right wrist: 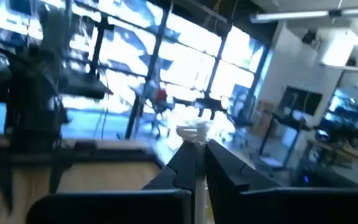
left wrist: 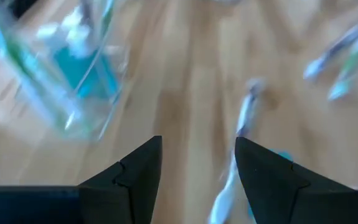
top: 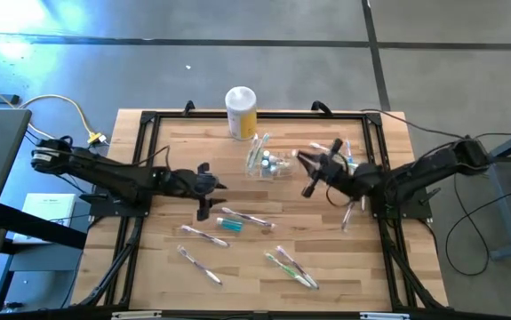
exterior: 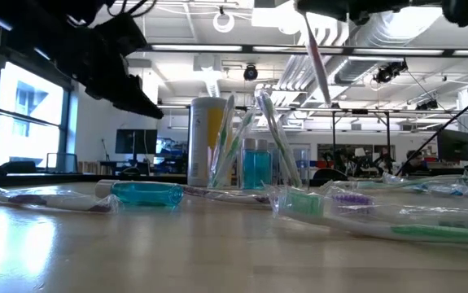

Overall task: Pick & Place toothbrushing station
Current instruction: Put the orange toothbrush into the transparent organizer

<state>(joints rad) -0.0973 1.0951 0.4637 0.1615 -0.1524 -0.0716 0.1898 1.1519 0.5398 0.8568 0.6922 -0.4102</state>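
The small clear boxy plastic toothbrushing station (top: 267,160) stands just in front of the yellow canister with a white lid (top: 241,112), holding toothbrushes and something blue, perhaps a bottle. Left end effector (top: 205,189) released nearby; right end effector (top: 311,172) clenched on a white-handled toothbrush (right wrist: 193,133).

Scattered toothbrushes (top: 237,216) crowd the table (top: 148,276) before the toothbrushing station (top: 267,160).

Two dark jointed robot arms, matte black.
Left gripper (left wrist: 197,180) has angular black wedge-shaped fingers (left wrist: 135,177) with stepped inner edges; right gripper (right wrist: 200,165) has the same flat black fingers (right wrist: 182,168); thin black cables loop beside both arms.
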